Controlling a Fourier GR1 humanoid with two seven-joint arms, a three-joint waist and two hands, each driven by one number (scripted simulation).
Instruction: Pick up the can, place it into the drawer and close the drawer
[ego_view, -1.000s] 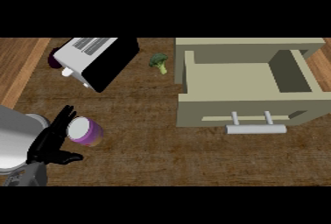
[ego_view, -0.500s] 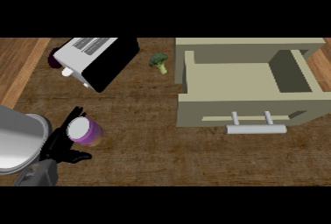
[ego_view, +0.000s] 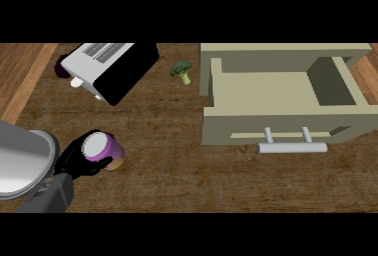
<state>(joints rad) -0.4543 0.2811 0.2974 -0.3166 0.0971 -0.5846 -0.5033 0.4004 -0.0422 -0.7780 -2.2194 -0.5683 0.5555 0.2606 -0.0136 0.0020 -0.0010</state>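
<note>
Can (ego_view: 103, 149), purple with a pale top, stands upright at lower left of the frame. The left hand (ego_view: 74, 162) curls round its side, apparently for the lift. The drawer (ego_view: 280, 131) lies open at upper right, well apart, ready to take it.

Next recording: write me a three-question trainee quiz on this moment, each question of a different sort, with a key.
1. True or false: the drawer stands open.
2. What lies between the toaster and the drawer? A. broccoli B. a spoon C. a plate
3. Fill in: the left hand is curled round the ____.
Key: 1 true; 2 A; 3 can.
</note>
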